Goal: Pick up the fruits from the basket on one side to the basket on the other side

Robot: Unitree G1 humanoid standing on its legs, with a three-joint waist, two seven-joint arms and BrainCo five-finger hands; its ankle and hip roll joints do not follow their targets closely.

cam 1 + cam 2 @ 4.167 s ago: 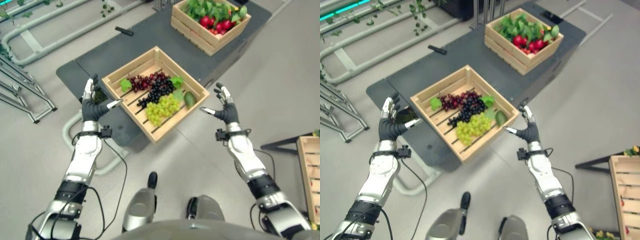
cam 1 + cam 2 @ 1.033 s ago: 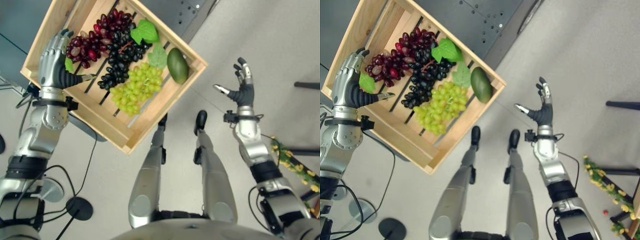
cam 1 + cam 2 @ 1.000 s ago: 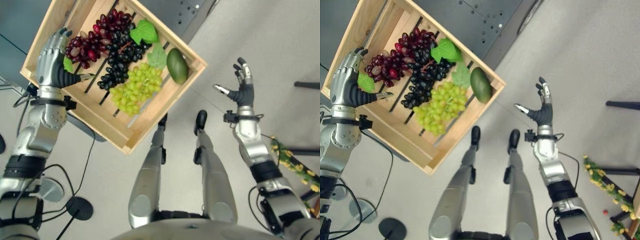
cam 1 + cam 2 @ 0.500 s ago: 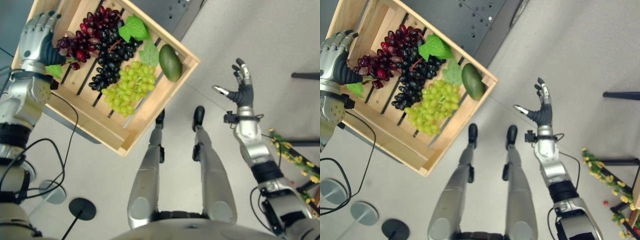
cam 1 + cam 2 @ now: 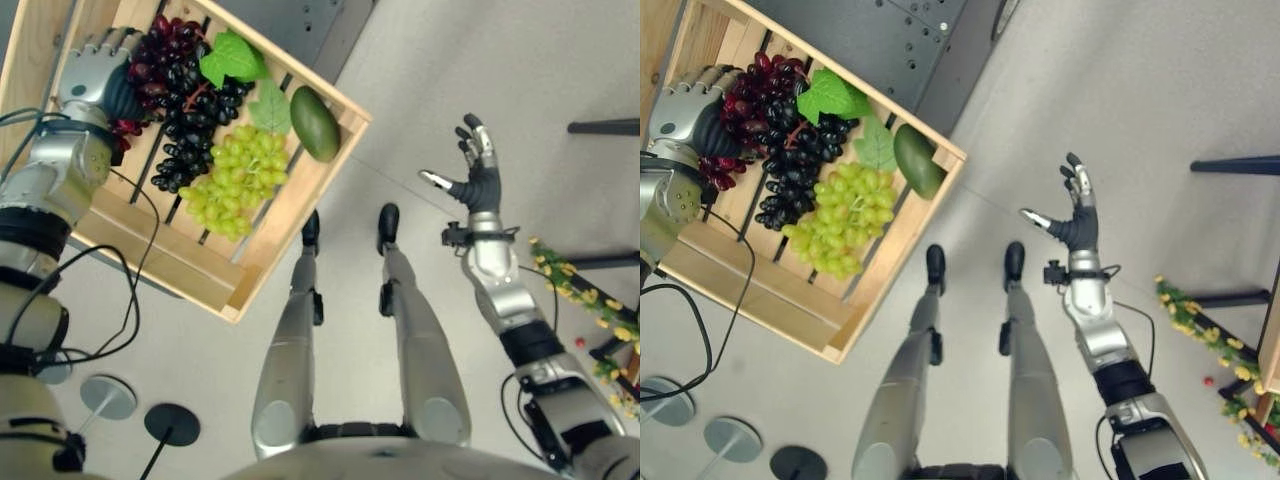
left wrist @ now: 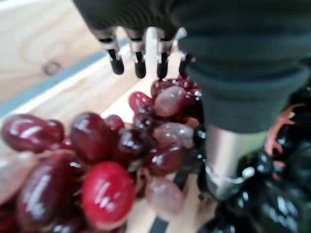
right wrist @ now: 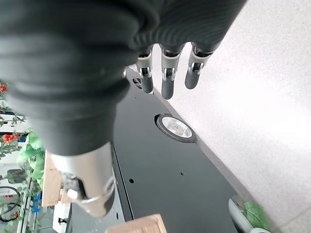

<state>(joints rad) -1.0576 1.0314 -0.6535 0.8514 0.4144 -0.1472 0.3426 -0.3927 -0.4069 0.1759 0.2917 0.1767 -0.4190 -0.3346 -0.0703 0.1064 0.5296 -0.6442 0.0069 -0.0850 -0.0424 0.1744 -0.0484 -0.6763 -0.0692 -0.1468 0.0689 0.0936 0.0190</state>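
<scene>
The left robot hand (image 5: pixel 100 75) sits over the red grapes (image 6: pixel 97 160) at the wooden crate's (image 5: pixel 190 270) ten o'clock corner, fingers spread and not clamped, apparently to gather the bunch. The right robot hand (image 5: pixel 478 180) waits spread apart at three o'clock.

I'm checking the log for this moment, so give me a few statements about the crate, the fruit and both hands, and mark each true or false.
1. The left hand is over the red grapes inside the wooden crate. True.
2. The right hand is holding the mango. False: it is raised over the bare floor with its fingers spread, holding nothing, and the mango lies in the crate.
3. The green grapes lie between the black grapes and the crate's near rim. True.
4. The mango lies on the floor beside the crate. False: it rests inside the crate, against the wall at a corner.
</scene>
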